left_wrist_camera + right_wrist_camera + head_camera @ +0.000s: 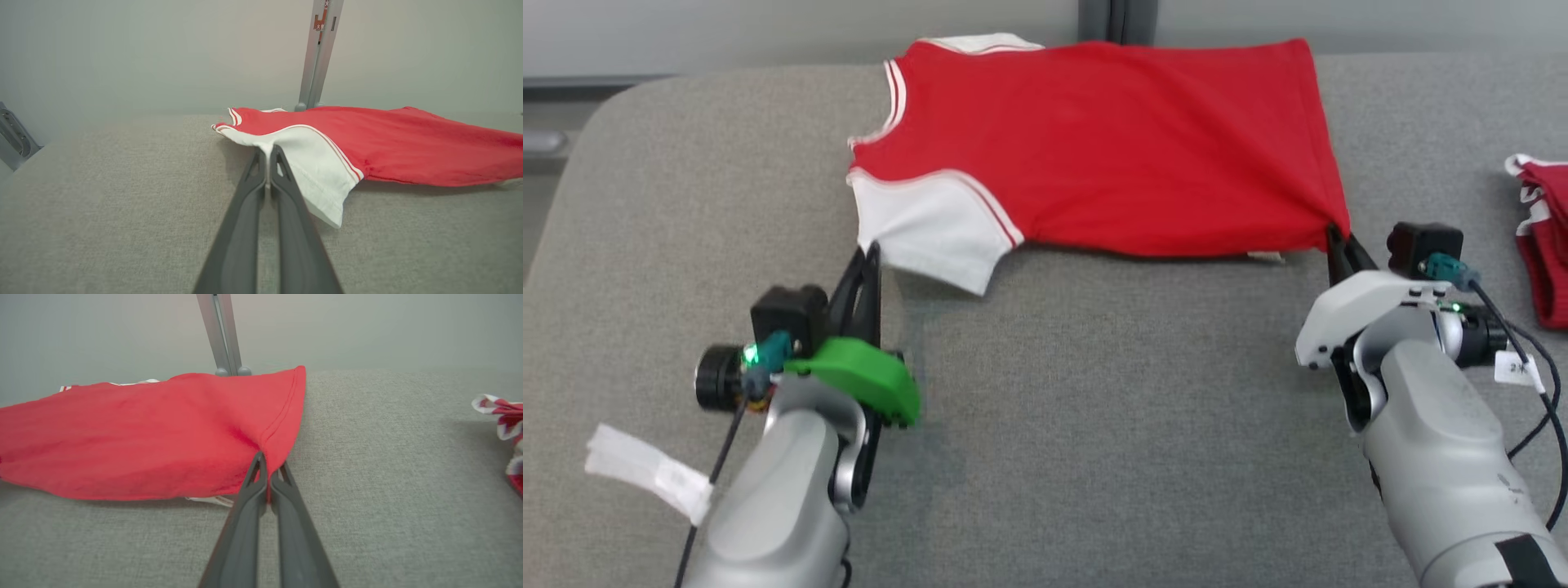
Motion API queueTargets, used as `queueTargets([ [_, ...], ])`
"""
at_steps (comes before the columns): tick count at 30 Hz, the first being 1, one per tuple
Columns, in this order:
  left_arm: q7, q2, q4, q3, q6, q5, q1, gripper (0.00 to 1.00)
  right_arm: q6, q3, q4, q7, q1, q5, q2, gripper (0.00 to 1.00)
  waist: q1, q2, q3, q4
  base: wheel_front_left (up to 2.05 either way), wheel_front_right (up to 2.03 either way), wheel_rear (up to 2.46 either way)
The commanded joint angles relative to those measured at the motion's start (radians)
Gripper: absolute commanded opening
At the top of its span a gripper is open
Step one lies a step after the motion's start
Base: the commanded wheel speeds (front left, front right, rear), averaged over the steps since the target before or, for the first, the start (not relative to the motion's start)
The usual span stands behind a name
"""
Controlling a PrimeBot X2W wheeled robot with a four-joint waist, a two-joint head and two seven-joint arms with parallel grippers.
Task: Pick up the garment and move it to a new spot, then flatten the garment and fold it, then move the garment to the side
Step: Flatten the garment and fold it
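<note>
Garment (1111, 139), a red shirt with white sleeves, lies spread out on the far side of the grey table (1094, 425); the left gripper (872, 249) is squeezed tight on the edge of the near white sleeve (931, 224); the right gripper (1334, 233) is squeezed tight on the shirt's near bottom corner, which comes to a point; another red and white cloth (1543, 237) lies bunched up, well off to the right.
</note>
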Motion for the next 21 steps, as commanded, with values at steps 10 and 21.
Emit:
queueTargets([
  [10,0.102,0.050,-0.295,-0.010,0.093,-0.067,0.390,0.00,-0.002,0.039,-0.099,0.114,0.250,0.134,-0.014,0.00,0.0000,0.0000,-0.228,0.001,0.00,0.00,0.00],
  [21,0.317,0.171,-0.661,-0.038,0.197,-0.066,0.646,0.00,-0.002,0.038,-0.552,0.341,0.610,0.212,0.000,0.00,0.0000,0.0000,-0.273,0.001,0.00,0.00,0.00],
])
